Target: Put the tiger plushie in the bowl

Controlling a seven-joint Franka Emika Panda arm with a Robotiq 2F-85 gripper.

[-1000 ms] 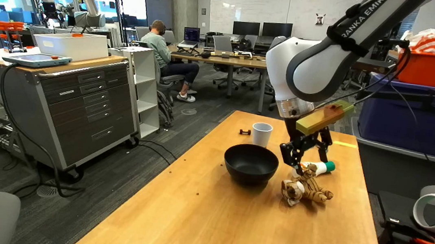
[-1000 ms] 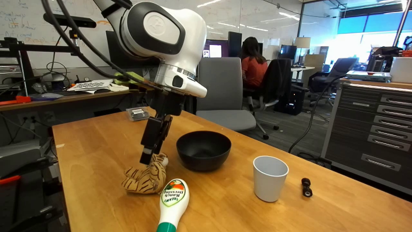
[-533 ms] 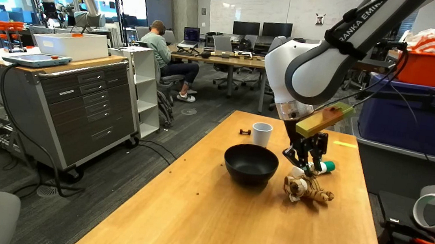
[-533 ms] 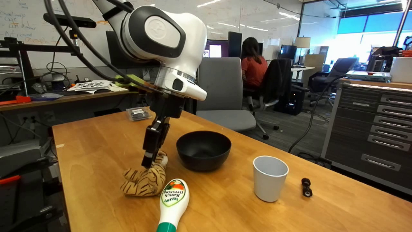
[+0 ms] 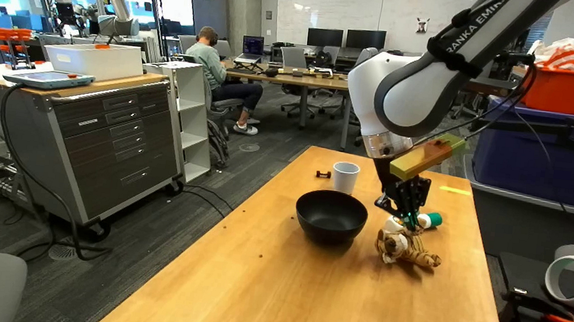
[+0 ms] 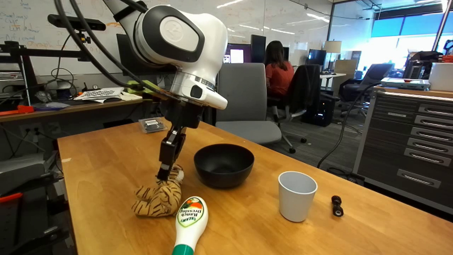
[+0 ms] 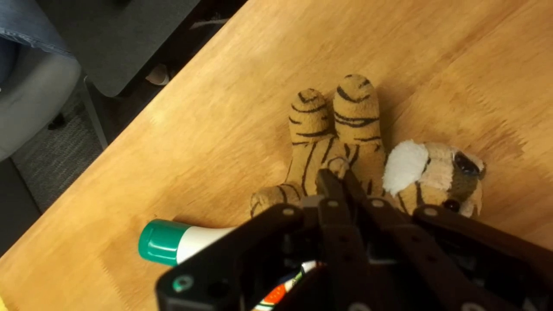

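Observation:
The tiger plushie (image 7: pixel 356 114) is tan with dark stripes and a white patch by its face. It lies on the table in both exterior views, beside the black bowl (image 5: pixel 329 235). My gripper (image 7: pixel 338 175) is over its body, and a small fold of its cloth shows pinched between the fingertips. In an exterior view the gripper (image 6: pixel 163 174) points down onto the plushie (image 6: pixel 159 202), whose lower body rests on the wood. The bowl (image 6: pixel 223 179) stands upright with nothing visible inside. Part of the plushie's underside is hidden by the fingers in the wrist view.
A ranch dressing bottle (image 6: pixel 191 217) with a green cap lies right against the plushie's side. Farther off stand a white cup (image 6: pixel 297 198) and a small dark dumbbell-shaped piece (image 6: pixel 337 206). A clear packet (image 6: pixel 152 125) lies near the table's far edge.
The fingers were apart a second ago and have come together on the plushie's cloth. The plushie has shifted slightly. The bowl, cup and bottle have stayed put.

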